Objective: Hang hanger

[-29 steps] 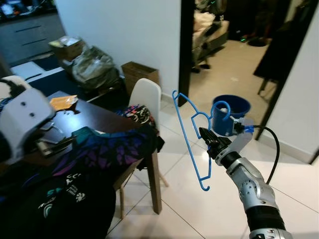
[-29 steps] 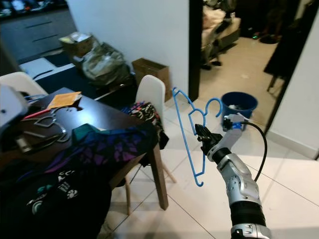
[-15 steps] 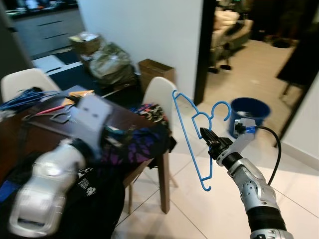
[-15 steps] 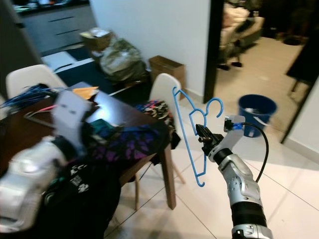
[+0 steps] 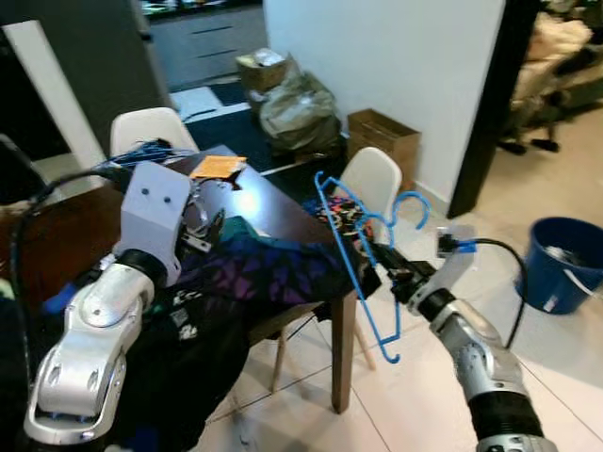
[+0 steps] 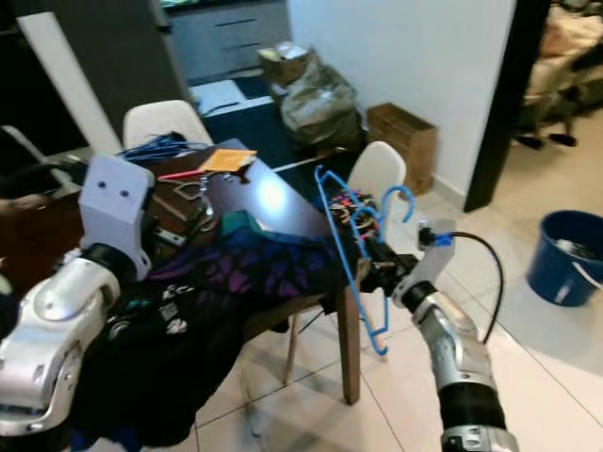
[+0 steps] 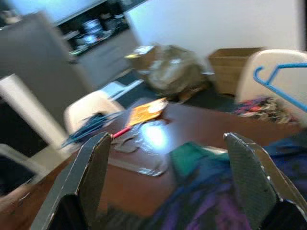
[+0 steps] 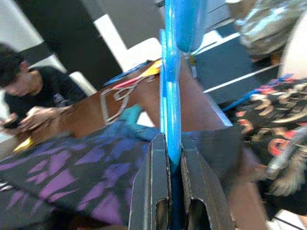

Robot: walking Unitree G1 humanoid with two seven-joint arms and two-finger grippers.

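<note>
A blue wire hanger [image 5: 356, 252] hangs in the air beside the table corner, hook end up and to the right. My right gripper [image 5: 389, 274] is shut on its thin bar; in the right wrist view both fingers [image 8: 152, 187] press against the blue bar [image 8: 171, 96]. My left arm is raised over the dark table [image 5: 259, 202], and the left gripper [image 7: 165, 141] is open, its fingers wide apart with nothing between them.
A purple-patterned garment [image 5: 268, 268] and black clothes [image 5: 188, 358] drape over the table. A bundle of blue hangers [image 5: 151, 151] lies at its far end. White chairs [image 5: 372, 179] stand around it. A blue bucket [image 5: 561, 264] stands right. A person [image 8: 29, 96] sits at the table.
The camera has swung left, so the bucket and doorway slid right and more of the table shows. My left arm is still over the table. The right gripper still holds the hanger.
</note>
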